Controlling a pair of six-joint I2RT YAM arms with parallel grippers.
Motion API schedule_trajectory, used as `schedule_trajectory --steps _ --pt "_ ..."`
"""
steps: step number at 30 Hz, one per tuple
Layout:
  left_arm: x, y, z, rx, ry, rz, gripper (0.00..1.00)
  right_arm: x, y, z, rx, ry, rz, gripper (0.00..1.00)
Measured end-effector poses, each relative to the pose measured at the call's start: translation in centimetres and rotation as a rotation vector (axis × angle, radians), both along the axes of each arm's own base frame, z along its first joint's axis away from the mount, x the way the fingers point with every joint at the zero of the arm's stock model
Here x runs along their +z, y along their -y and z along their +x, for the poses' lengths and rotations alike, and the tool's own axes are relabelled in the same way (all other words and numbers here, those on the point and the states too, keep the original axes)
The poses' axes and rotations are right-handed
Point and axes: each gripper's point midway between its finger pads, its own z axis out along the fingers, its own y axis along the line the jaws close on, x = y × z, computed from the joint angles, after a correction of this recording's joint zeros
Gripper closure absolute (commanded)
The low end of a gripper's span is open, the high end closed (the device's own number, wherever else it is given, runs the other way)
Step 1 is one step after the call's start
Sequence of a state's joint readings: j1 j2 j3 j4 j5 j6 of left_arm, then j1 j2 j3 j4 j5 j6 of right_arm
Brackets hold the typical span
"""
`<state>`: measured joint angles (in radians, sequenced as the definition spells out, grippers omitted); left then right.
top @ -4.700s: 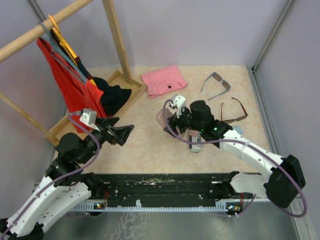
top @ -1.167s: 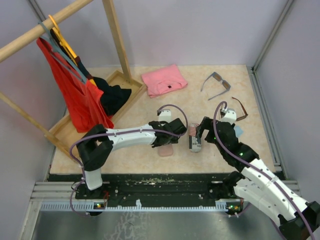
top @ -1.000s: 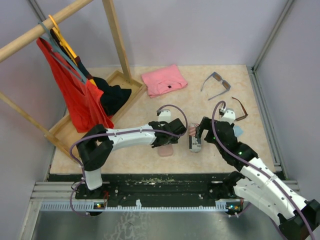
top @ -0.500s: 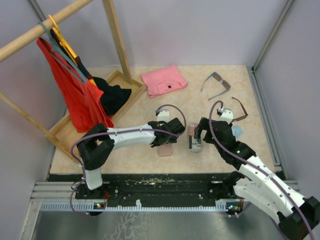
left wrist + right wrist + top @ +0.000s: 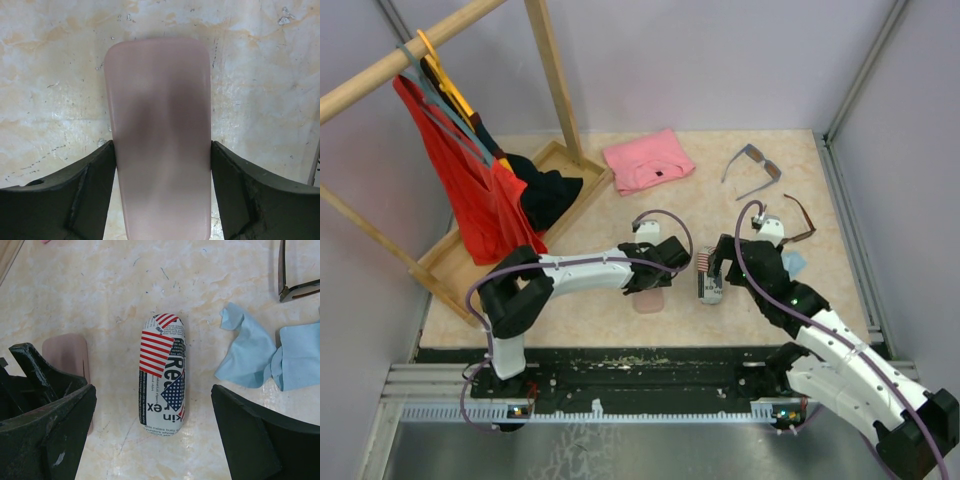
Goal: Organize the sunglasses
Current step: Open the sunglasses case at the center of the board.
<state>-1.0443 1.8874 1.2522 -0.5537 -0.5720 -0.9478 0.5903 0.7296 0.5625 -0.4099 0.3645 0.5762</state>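
Observation:
The grey-blue sunglasses (image 5: 757,157) lie open at the back right of the table. The brown sunglasses (image 5: 805,225) lie just behind my right wrist, and one corner shows in the right wrist view (image 5: 299,289). My left gripper (image 5: 655,270) reaches across the table. In its wrist view the left gripper (image 5: 162,145) is shut on the pink case (image 5: 157,100), both fingers against its long sides. My right gripper (image 5: 153,390) is open wide above the flag-patterned case (image 5: 162,375), touching nothing. The pink case (image 5: 65,352) lies left of the flag case.
A light blue cloth lies crumpled right of the flag case. A folded pink cloth (image 5: 648,160) lies at the back. A wooden rack with red garments (image 5: 470,180) and its tray (image 5: 560,150) fill the left side. Walls close the right edge.
My left arm swung from the far left across to the pink case and closed on it. My right gripper left the pink case and moved right over the flag case.

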Motion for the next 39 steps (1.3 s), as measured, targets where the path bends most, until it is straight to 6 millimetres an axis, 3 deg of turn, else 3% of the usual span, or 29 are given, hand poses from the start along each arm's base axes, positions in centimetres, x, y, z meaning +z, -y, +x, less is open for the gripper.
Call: schedule_trajectory --steps 4,9,12,16,23,26,33,39 --pt "0.0 0.0 0.0 -0.001 0.001 0.002 0.44 0.0 0.0 0.0 0.001 0.000 0.000 0.03" --pt "0.5 -0.3 -0.1 -0.010 0.004 0.003 0.78 0.2 0.0 0.0 0.003 0.006 0.005 0.07" --pt "2.2 -1.1 -0.5 -0.040 0.027 -0.008 0.98 0.8 -0.3 -0.2 0.023 0.039 0.035 0.07" --pt "7.6 -2.0 -1.2 -0.134 0.126 -0.123 1.00 2.3 -1.1 -0.8 0.084 0.106 0.092 0.06" --pt "20.1 -2.2 -3.8 -0.397 0.419 -0.484 1.00 8.2 -4.2 -2.6 0.297 0.292 0.256 0.06" --pt "23.9 -2.4 -5.5 -0.501 0.515 -0.592 1.00 11.4 -6.3 -4.1 0.445 0.388 0.346 0.07" --pt "31.0 -2.3 -9.4 -0.736 0.686 -0.770 1.00 17.5 -10.5 -7.5 0.768 0.553 0.517 0.07" --pt "34.3 -1.3 -12.6 -0.938 0.768 -0.873 1.00 20.8 -12.6 -9.5 0.958 0.637 0.612 0.04"
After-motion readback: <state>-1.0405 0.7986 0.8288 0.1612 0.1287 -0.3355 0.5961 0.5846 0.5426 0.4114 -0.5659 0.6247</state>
